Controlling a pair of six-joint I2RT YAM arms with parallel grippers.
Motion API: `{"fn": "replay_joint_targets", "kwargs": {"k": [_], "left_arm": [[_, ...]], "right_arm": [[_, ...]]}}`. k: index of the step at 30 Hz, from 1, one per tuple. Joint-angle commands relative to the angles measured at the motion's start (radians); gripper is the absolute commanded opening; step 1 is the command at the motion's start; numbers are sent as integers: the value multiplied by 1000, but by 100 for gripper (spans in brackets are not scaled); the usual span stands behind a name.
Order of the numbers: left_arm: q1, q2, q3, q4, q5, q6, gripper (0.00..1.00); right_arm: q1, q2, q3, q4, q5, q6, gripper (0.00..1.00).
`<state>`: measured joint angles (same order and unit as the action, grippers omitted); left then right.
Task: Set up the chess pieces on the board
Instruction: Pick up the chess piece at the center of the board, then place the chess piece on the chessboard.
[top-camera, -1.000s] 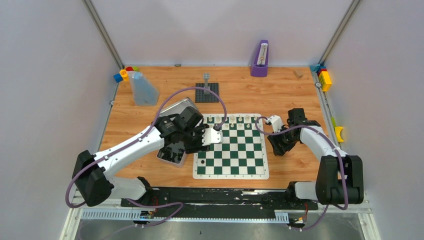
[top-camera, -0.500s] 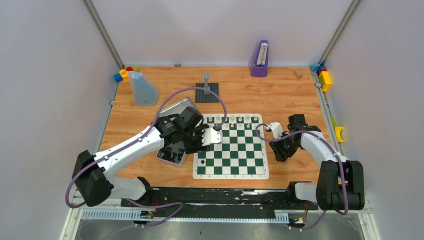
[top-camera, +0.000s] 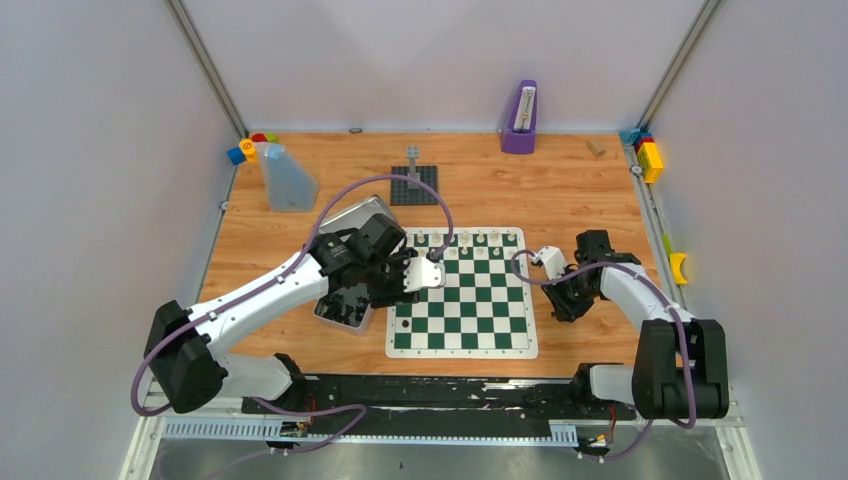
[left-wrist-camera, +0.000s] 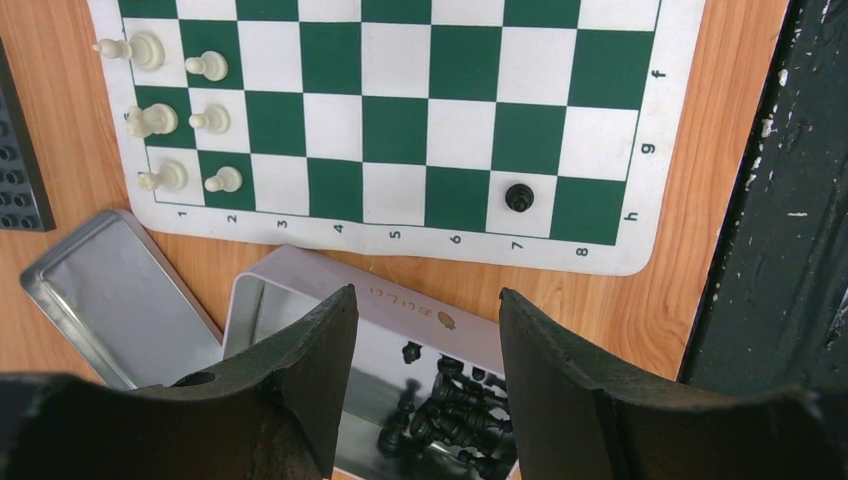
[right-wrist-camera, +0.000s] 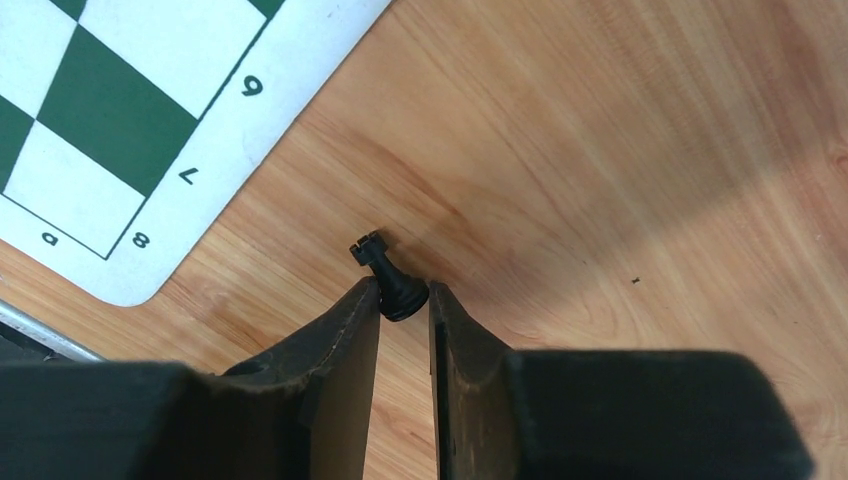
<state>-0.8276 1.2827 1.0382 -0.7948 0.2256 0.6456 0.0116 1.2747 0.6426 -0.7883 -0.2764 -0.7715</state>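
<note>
Right claw (right-wrist-camera: 404, 300) clenched on black rook (right-wrist-camera: 385, 268) at its base, just off board (right-wrist-camera: 110, 110) corner, above tabletop (right-wrist-camera: 600, 150). Probably light, rigid, slick; pinch the waist. Left claw (left-wrist-camera: 420, 330) spread open above tin (left-wrist-camera: 300, 300).

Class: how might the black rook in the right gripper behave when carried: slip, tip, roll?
The black rook is pinched only at its round base by the right gripper and leans, so it may pivot or slip. Small, probably light. Its round body would likely roll if dropped.
</note>
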Motion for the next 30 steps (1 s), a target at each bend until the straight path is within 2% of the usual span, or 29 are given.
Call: {"fn": "replay_joint_targets", "kwargs": {"k": [1,11,14,20,26,30], "left_arm": [[5,-29,-4,15,10,8,63],[5,-20,11,61,49,-23,63],[5,-15,30,106,86,-53,63],[6,17,94,233,213,-189,64],[6,133,229,325,356,-424,67],[5,225,345,367,392,-587,68]], "right_arm": [[-2,0,-18,24,5,-23,24],[-2,3,9,25,-26,-4,7],[-2,-9,60,-6,-69,11,3],[9,-21,248,-111,-290,86,0],[55,-24,375,-137,-528,181,0],[64,-38,421,-115,-658,250,0]]}}
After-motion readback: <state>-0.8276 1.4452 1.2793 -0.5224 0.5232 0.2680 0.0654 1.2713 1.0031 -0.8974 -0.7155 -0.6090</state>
